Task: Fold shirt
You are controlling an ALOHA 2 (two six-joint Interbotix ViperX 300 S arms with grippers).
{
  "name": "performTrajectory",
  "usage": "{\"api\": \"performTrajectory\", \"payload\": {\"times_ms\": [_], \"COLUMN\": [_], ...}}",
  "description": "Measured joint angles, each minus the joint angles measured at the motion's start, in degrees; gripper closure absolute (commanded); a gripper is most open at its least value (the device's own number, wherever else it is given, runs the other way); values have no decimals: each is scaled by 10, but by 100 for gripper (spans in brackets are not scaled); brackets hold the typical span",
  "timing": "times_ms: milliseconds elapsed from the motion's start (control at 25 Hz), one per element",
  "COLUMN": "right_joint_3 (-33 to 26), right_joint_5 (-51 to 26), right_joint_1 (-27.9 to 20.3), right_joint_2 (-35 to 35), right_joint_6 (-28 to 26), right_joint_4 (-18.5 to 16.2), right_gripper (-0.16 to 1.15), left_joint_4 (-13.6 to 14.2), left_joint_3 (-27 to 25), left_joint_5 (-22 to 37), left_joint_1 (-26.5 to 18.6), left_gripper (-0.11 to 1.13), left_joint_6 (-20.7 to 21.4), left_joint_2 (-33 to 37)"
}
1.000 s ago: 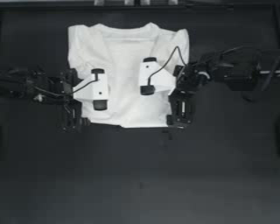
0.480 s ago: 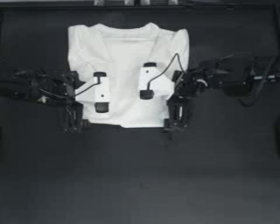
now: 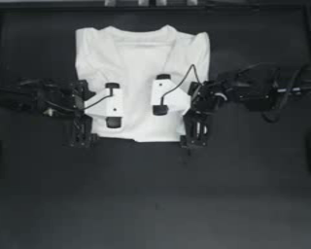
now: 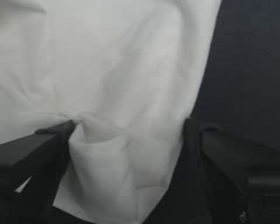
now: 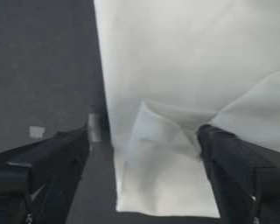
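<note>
So the shirt (image 3: 142, 80) is lying flat on the dark table (image 3: 158, 199), collar toward the far edge, and both sides look already folded in, so it's a tidy narrow rectangle now.

What changed in the last second: my right gripper (image 3: 194, 135) slid inward along the hem. It was hanging a bit outside the bottom right corner, and now it's right on that corner. My left gripper (image 3: 82, 136) barely moved, it's parked at the bottom left corner like before.

Wrist views are the interesting part. On the left, my jaws are spread with the hem corner sitting between them, 1 finger (image 4: 54, 131) pressing into the cloth and bunching up a little ridge, the other out on bare table just past the edge. Same deal on the right: jaws apart, 1 finger (image 5: 215, 133) on the fabric where a small pleat has popped up, the other off on the table. So neither hand is actually gripping yet, both open and straddling the edge.

My read: that's 2 corners lined up, so next is pinching both and carrying the hem up toward the collar. Worry is only catching the top layer.
</note>
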State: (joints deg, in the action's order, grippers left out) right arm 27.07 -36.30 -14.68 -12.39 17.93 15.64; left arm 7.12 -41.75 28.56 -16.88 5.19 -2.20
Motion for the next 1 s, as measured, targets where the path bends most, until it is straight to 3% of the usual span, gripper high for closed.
{"api": "performTrajectory", "payload": {"times_ms": [160,280,360,480,560,600,720,760,1000], "right_joint_3": [1,1,1,1,1,1,1,1,7], "right_joint_5": [0,0,-3,-12,-24,-29,-32,-33,-24], "right_joint_1": [-3,-3,-6,-7,-4,-2,9,12,19], "right_joint_2": [-5,-12,-15,-16,-17,-16,-16,-15,3], "right_joint_6": [-11,-33,-52,-83,-88,-89,-94,-98,-103], "right_joint_4": [-11,-33,-51,-75,-86,-93,-117,-123,-123], "right_gripper": [1,15,34,78,103,108,94,89,91], "left_joint_4": [4,4,6,6,7,18,45,48,54], "left_joint_3": [4,11,18,30,32,32,32,32,25], "left_joint_5": [5,15,24,35,39,39,41,41,42], "left_joint_1": [0,-2,-3,-5,4,9,22,23,35], "left_gripper": [5,24,48,89,105,104,96,96,96], "left_joint_6": [-2,-3,-3,1,9,11,1,-3,-16], "left_joint_2": [-2,-7,-13,-21,-22,-22,-22,-22,-15]}}
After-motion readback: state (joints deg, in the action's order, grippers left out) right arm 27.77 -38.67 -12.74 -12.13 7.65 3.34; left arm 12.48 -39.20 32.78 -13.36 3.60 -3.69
